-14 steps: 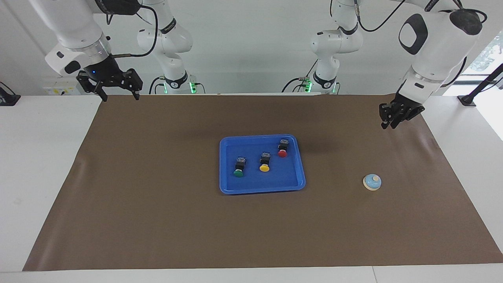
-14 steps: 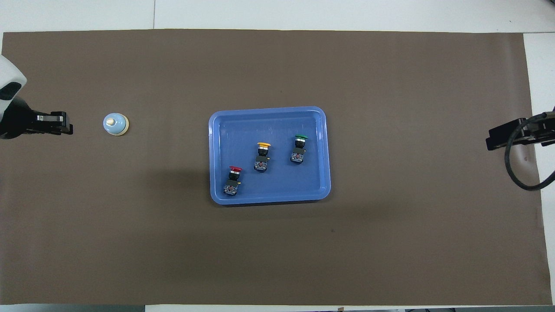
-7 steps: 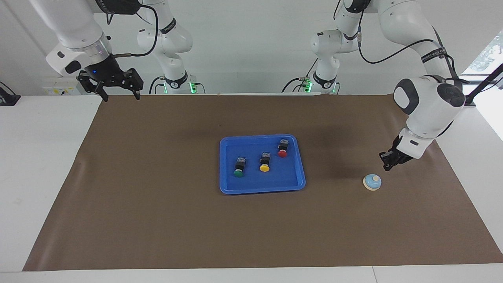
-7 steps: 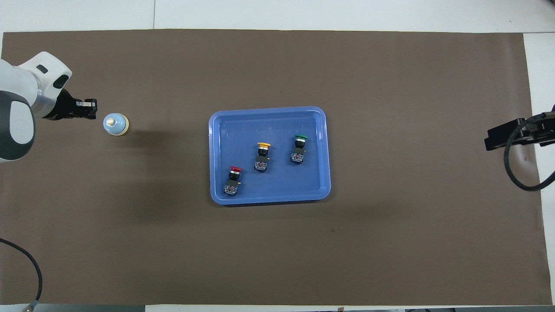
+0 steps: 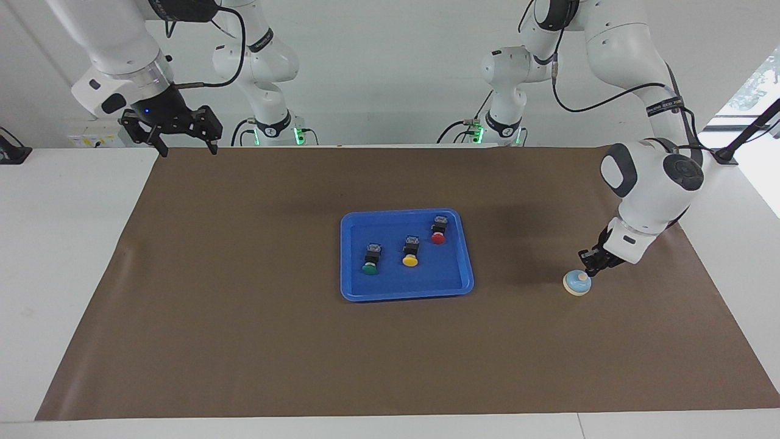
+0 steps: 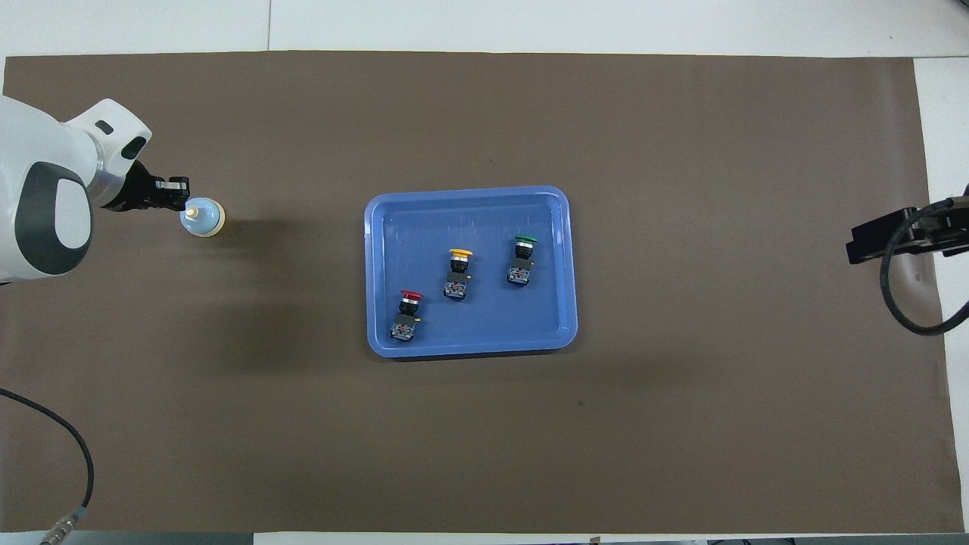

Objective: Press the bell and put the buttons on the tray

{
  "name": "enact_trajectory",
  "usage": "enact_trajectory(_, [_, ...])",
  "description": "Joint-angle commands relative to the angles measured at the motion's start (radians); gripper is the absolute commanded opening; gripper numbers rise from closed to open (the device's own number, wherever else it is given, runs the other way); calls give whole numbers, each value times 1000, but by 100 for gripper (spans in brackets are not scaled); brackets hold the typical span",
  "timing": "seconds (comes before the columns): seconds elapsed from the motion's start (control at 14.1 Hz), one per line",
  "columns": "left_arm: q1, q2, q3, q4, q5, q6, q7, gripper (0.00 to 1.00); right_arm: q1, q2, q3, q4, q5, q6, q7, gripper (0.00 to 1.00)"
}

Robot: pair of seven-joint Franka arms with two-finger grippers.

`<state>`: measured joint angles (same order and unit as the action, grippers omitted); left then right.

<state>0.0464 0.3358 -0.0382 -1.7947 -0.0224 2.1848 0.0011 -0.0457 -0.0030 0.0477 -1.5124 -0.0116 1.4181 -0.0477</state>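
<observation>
Where a second ago stood alone on the brown mat, well clear of any arm, now sits the bell (image 5: pixel 577 283) with the left gripper (image 5: pixel 587 269) right at its cream knob, fingertips pressed together and holding nothing. Came down and across from above the mat's edge toward the left arm's end, closing on the way, and now rests at or just above the knob; whether already pushing cannot be read from either view. Reads as the press step, at the point of contact. Needs only a short straight push down on the knob, then a lift clear. Could slide off the small knob or nudge the bell sideways if slightly off centre.

Toward the middle of the bench, unchanged over the second: the blue tray (image 5: pixel 349 291), with the red button (image 5: pixel 438 231), the yellow button (image 5: pixel 410 252) and the green button (image 5: pixel 370 260) all lying inside it, apart from one another, none touching the rim. Looks done, that half of the task, leaving the bell as the last piece.

Over the mat's edge at the right arm's end, waiting: the right gripper (image 5: pixel 180 130), fingers spread wide, empty, as before.
</observation>
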Motion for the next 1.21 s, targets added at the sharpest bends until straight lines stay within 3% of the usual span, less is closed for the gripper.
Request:
enact_trajectory(0.0, [-3,-6,3,-51,13,62,-12,0,-14,-25,8,-28,16,-1,12,100])
enact_trajectory(0.36, [1,18,4,-133,15,203,-7,0,-13,-25,8,-28,16,-1,12,100])
enact_trajectory(0.64, [1,17,4,-129,15,196,-6,0,-13,-25,8,-28,16,-1,12,100])
enact_trajectory(0.99, [7,-102,3,-65,12,-17,-7,0,-13,-25,8,-28,16,1,12,100])
enact_trajectory(1.14, [0,-153,3,-28,12,-130,-12,22,-13,-25,8,-28,16,-1,12,100])
